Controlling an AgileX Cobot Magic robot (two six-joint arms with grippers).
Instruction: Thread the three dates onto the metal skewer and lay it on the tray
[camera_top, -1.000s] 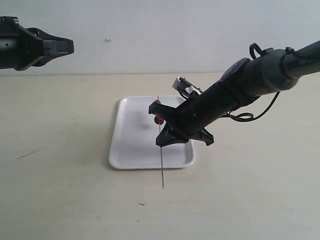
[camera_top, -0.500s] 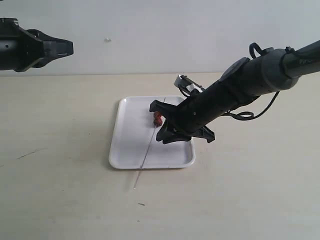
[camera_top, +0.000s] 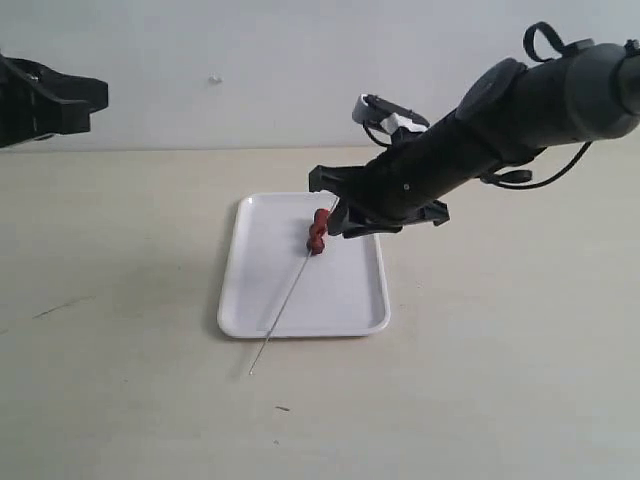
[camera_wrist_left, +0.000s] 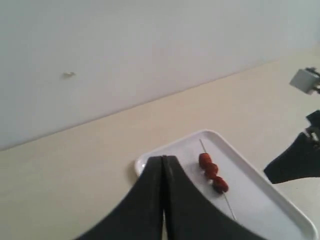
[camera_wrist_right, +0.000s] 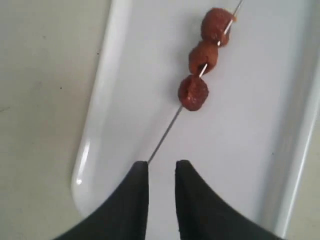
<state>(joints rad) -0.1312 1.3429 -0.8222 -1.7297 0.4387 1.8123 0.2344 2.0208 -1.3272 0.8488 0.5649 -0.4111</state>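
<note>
Left pincer: You find the left gripper (camera_top: 100, 95) at the upper left edge of the exterior frame, raised well apart from the tray. Its two black fingers (camera_wrist_left: 150, 200) are pressed together and have hold of nothing.
Right pincer: The right gripper (camera_top: 324, 203) hangs just above the middle of the exterior frame, over the far right part of the tray. Its jaws stand partly apart with a clear gap, and nothing sits between them. The skewer's end runs up close to one fingertip; you cannot tell whether it touches.
Tray: The flat white rectangular tray (camera_top: 258, 285) with rounded corners rests on the pale beige table (camera_top: 120, 300), at the centre of the frame.
Skewer: The thin straight grey metal skewer (camera_top: 288, 300) lies slanted across the tray, from beneath the right gripper towards the lower left. Its tip passes the near rim and ends over the table.
Dates: The three small reddish-brown wrinkled dates (camera_top: 318, 232) are threaded close together in a row on the skewer's upper stretch, inside the tray, just beside the right gripper.
</note>
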